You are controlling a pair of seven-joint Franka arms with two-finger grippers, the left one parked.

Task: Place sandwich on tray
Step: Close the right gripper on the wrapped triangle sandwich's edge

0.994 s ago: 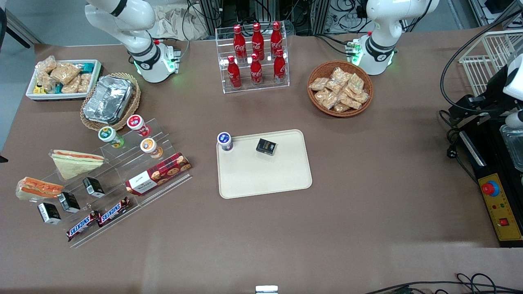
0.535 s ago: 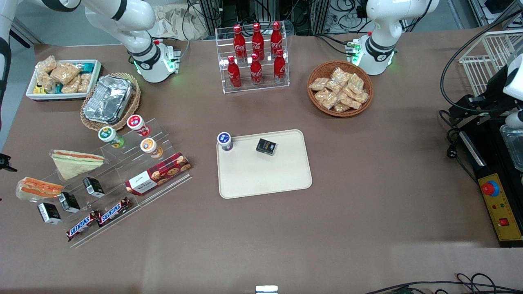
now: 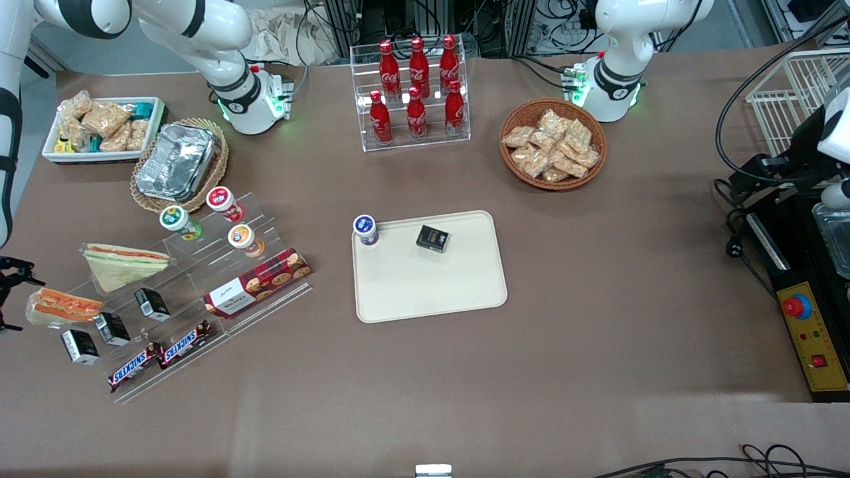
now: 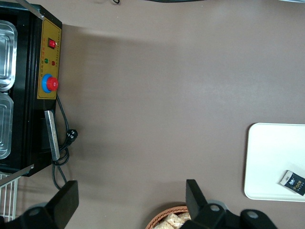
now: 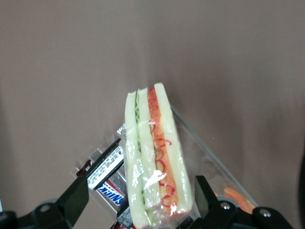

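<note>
The sandwich, a cream-yellow wedge with thick orange-red filling in clear wrap, lies at the end of a clear stepped rack toward the working arm's end of the table. My right gripper shows at the edge of the front view, beside the sandwich. In the right wrist view the gripper is open, with one finger on each side of the sandwich and a gap to each. The beige tray lies mid-table and also shows in the left wrist view.
A flatter greenish-white sandwich, small black boxes, Snickers bars and a cookie box share the rack. A blue-lidded cup and a black box sit on the tray. A foil container stands farther from the camera.
My right arm has swung into the front view at the working arm's end, and the gripper has come down beside the sandwich. Nothing on the table has moved.
</note>
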